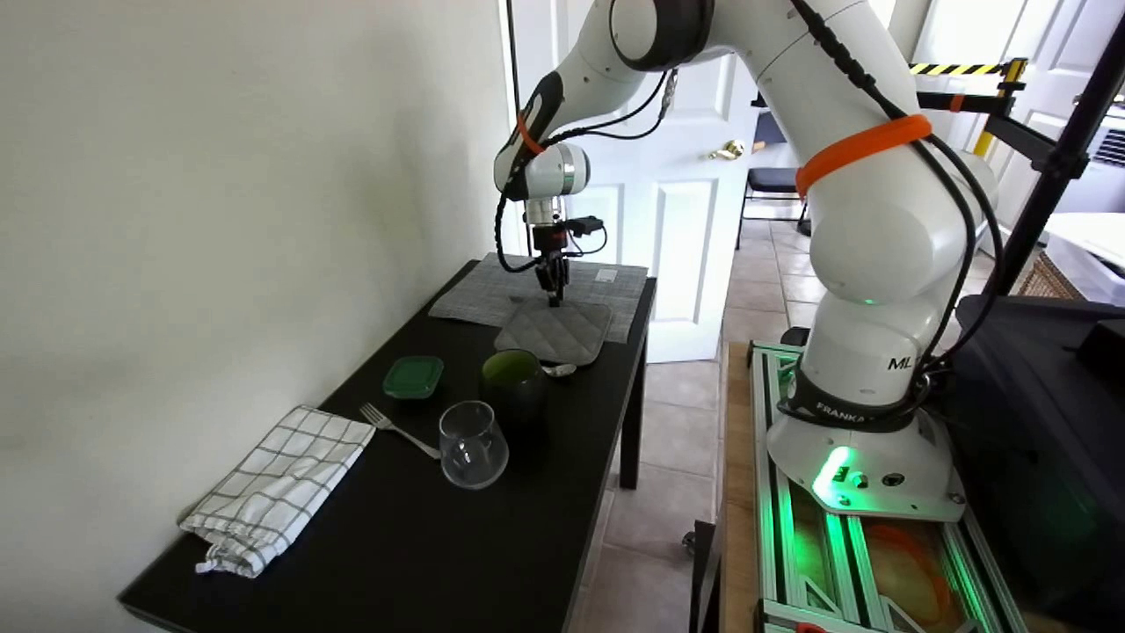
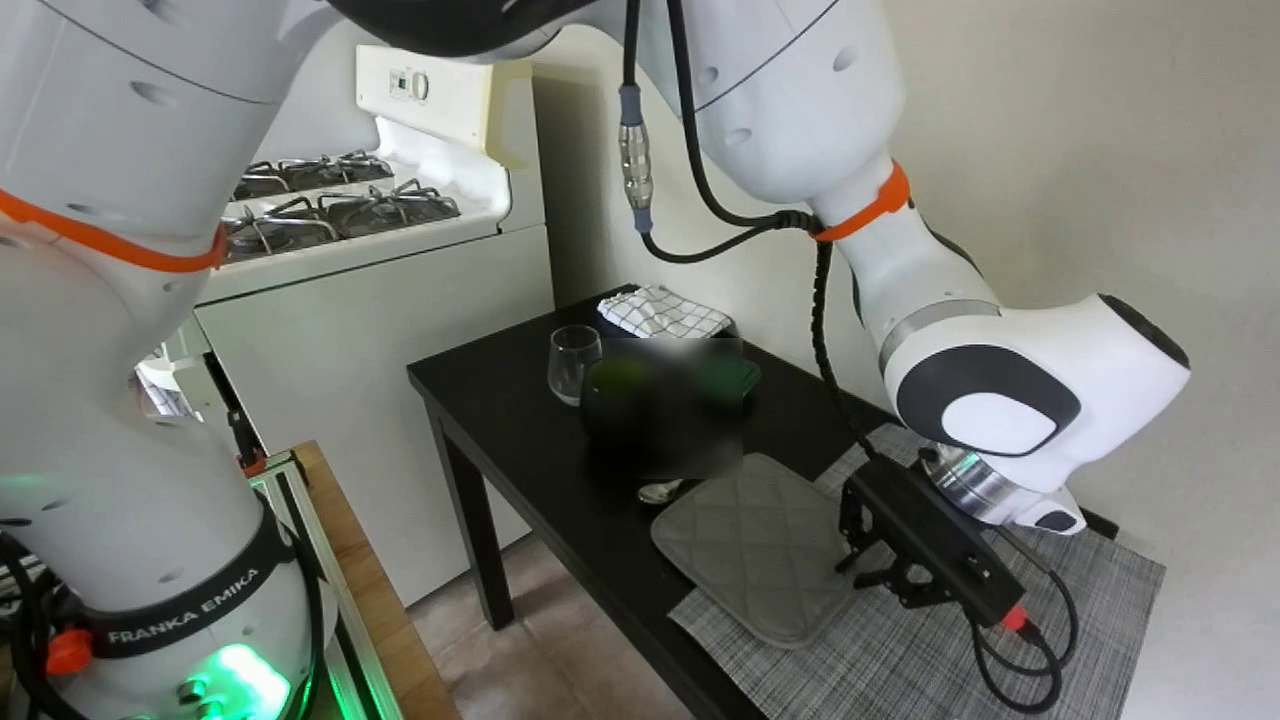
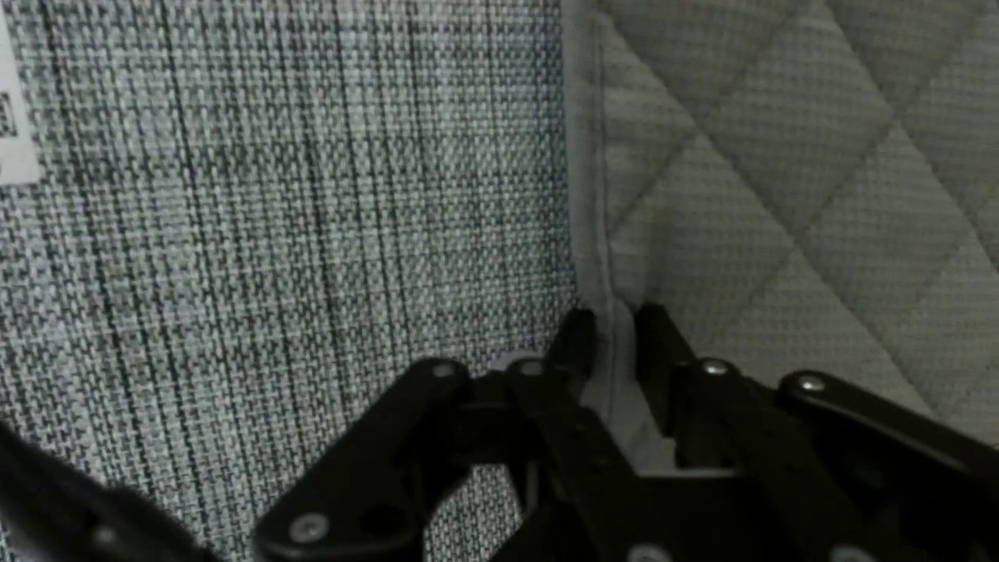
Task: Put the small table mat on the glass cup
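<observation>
The small table mat (image 1: 549, 332) is grey and quilted with rounded corners. It lies partly over the larger woven grey mat (image 1: 483, 294) at the table's far end in an exterior view, and also shows in an exterior view (image 2: 755, 545). My gripper (image 1: 555, 303) points down at the small mat's edge. In the wrist view, the fingers (image 3: 615, 336) are close together on both sides of the mat's bunched edge (image 3: 780, 179). The clear glass cup (image 1: 473, 448) stands upright on the table, apart from the mat, and shows in an exterior view (image 2: 573, 365). It is out of the wrist view.
A dark green cup (image 1: 512, 387) stands between the mat and the glass. A green lidded container (image 1: 413, 376), a fork (image 1: 400, 431) and a spoon (image 1: 560, 370) lie near. A checked cloth (image 1: 286, 492) lies by the wall. Part of an exterior view is blurred.
</observation>
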Action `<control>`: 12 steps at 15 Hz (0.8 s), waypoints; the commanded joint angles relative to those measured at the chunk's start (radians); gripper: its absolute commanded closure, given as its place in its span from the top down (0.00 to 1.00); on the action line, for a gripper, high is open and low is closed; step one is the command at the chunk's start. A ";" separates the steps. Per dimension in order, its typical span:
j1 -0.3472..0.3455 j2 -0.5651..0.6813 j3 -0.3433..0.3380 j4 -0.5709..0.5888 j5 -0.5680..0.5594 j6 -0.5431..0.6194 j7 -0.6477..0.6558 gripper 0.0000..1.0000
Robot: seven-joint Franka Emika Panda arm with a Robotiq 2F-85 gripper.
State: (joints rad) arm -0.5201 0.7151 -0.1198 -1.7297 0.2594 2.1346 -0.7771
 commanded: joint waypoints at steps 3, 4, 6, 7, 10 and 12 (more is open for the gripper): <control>0.009 0.009 -0.017 0.011 -0.048 0.013 0.080 0.01; 0.005 0.007 -0.015 0.014 -0.048 0.004 0.087 0.03; -0.003 -0.003 -0.008 0.014 -0.039 -0.014 0.090 0.01; -0.007 -0.008 -0.002 0.014 -0.032 -0.025 0.088 0.02; -0.015 -0.025 0.011 0.015 -0.017 -0.060 0.076 0.02; -0.017 -0.046 0.021 0.011 -0.003 -0.092 0.069 0.02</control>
State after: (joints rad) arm -0.5230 0.6988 -0.1209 -1.7191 0.2352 2.1026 -0.7096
